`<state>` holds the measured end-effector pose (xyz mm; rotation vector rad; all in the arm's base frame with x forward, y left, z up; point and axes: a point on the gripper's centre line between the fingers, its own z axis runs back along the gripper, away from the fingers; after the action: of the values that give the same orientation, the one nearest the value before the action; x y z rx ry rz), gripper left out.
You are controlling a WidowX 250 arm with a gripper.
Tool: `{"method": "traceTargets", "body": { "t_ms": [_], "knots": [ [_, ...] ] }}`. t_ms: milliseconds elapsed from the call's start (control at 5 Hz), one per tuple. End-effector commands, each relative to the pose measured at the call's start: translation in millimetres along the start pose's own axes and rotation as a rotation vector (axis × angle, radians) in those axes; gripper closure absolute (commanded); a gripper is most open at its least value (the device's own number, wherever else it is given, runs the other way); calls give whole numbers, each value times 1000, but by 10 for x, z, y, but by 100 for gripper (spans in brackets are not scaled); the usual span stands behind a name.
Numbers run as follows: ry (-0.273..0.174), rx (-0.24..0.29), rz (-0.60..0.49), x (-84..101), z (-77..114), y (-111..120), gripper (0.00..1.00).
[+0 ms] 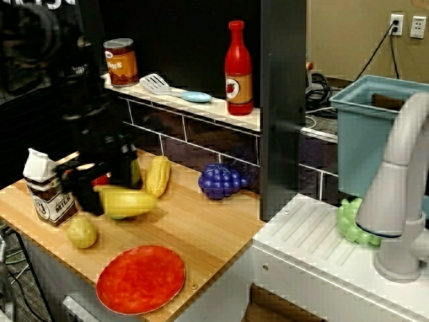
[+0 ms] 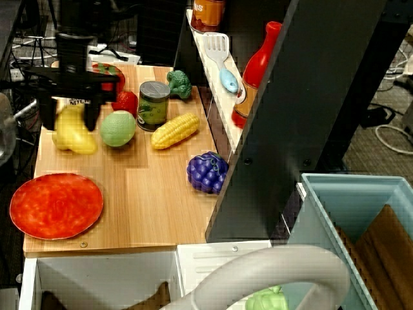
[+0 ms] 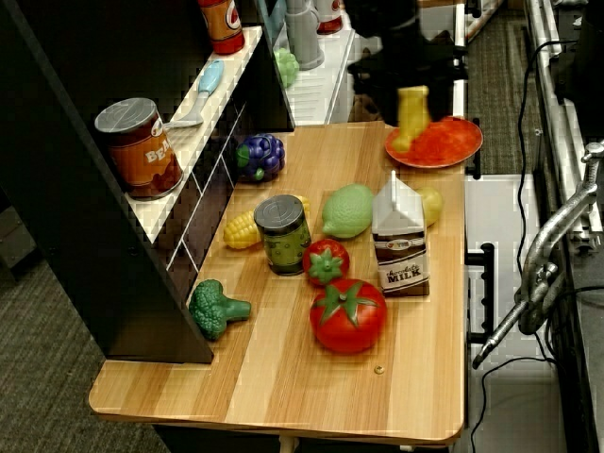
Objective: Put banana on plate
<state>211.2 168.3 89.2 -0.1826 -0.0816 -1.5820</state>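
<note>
One plain yellow curved banana point(image 1: 127, 202), smooth, tapered ends.

Beige wall point(image 1: 348, 30) with outlets point(image 1: 407, 25) (cables below), grey carpet point(image 3: 57, 377)

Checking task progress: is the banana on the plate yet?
No, the banana is in the gripper, beside the plate.

One view looks low from the front across the table point(image 1: 214, 235). The second looks steeply down from the sink side. The third looks from high at the opposite end. All three share the plate point(image 1: 140, 279).
</note>
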Motion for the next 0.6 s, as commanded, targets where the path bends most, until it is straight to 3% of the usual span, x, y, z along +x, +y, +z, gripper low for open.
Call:
{"method": "traceTargets", "body": {
  "t_ms": [0,200,400],
  "knots": [
    [79,-4,-85,71,-236,-407,100],
    [67,-13,-86,226,-364,-450,100],
    [56,-55,-50,371,-404,-355,100]
  ]
}}
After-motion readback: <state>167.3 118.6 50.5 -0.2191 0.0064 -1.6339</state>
